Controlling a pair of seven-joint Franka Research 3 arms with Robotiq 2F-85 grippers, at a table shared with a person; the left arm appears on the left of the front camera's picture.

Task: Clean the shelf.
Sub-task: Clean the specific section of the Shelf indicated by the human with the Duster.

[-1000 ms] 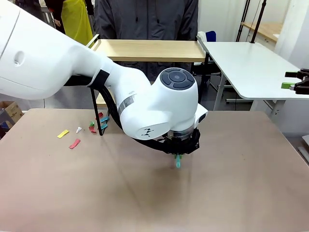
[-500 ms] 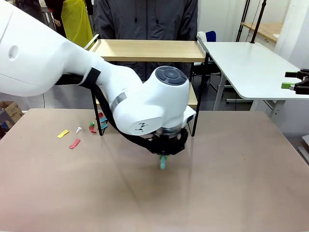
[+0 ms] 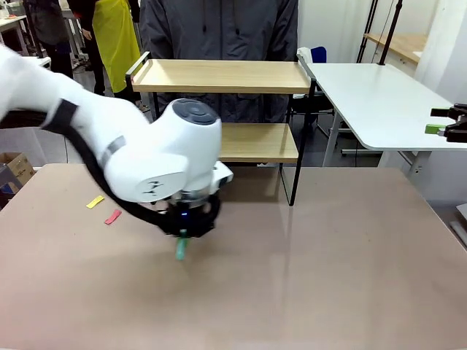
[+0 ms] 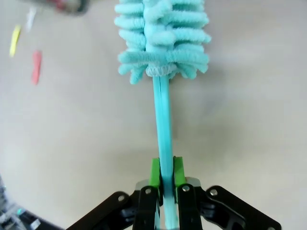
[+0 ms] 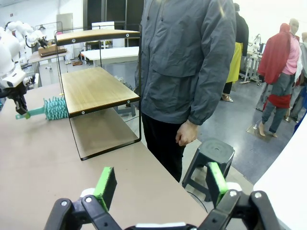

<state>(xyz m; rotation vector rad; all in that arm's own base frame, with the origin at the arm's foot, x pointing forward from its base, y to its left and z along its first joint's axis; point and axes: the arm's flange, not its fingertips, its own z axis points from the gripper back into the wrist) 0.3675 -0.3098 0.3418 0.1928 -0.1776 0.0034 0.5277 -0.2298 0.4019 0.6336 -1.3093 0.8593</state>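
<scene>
Fingers [image 4: 155, 171] of the left gripper [image 4: 163, 168] clench the handle of a teal chenille duster [image 4: 163, 38]. Its long axis runs straight out from them, low over the tabletop [image 3: 328, 277]. The shelf [image 3: 219, 76] stands beyond, nearer this arm. Far to the side, the right gripper [image 3: 446, 124] hangs with fingers released, empty.

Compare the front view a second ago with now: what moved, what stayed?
The left gripper, shut on the teal duster, swept across the table toward the robot's left. The shelf, the yellow scrap, the red scrap and the open right gripper stayed put.
</scene>
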